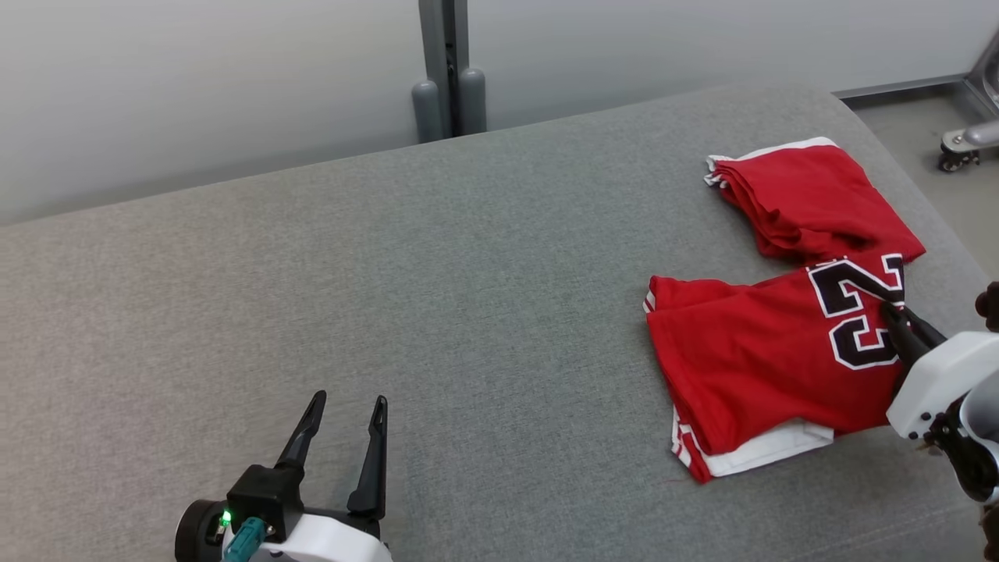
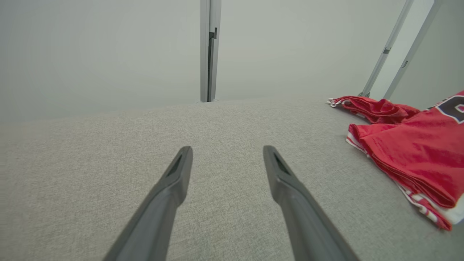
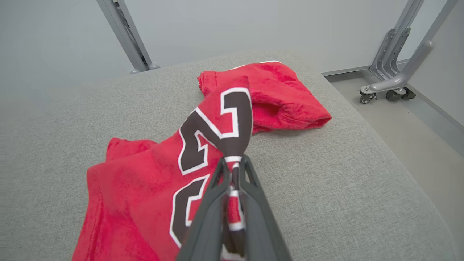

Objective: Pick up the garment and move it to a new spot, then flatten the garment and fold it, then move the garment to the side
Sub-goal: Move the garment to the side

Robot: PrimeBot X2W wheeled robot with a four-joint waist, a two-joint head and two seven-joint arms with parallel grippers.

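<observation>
Red jersey (image 1: 749, 367) with a black 23 is pinched at the number by the right hand (image 1: 890, 311), whose fingers are clamped narrow on a raised fold of cloth at the near right of the grey fabric-covered counter (image 1: 390, 273). At the near left, the left hand (image 1: 347, 402) has its fingers spread wide over bare fabric, well apart from the jersey. The jersey's near half lies spread, its white hem toward the front; the far half is bunched. Beyond stand a grey post (image 1: 449, 70) and a caster wheel (image 1: 952, 160).
</observation>
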